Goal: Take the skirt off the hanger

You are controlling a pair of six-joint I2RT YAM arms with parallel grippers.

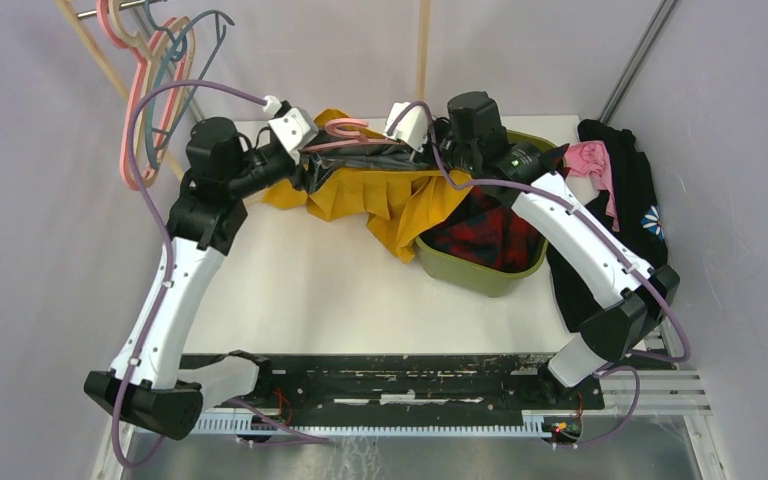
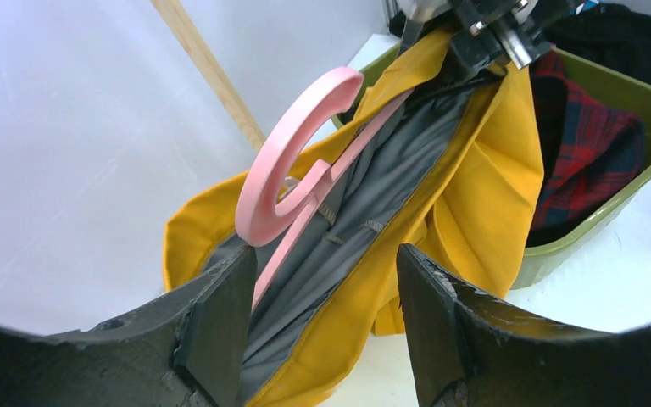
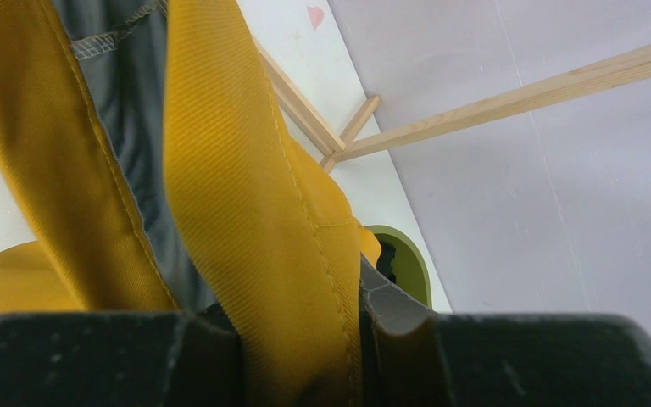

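A yellow skirt with grey lining hangs on a pink hanger, stretched in the air between my two grippers at the back of the table. My right gripper is shut on the skirt's yellow waistband, which fills the gap between its fingers. My left gripper is at the other end. In the left wrist view its jaws stand apart around the waistband and the hanger's arm, pinching neither. The hanger's hook curls up free.
A green bin with red plaid cloth stands under the skirt's right end. A black and pink clothes pile lies at the right edge. Spare hangers hang on a rail at the back left. A wooden post rises behind.
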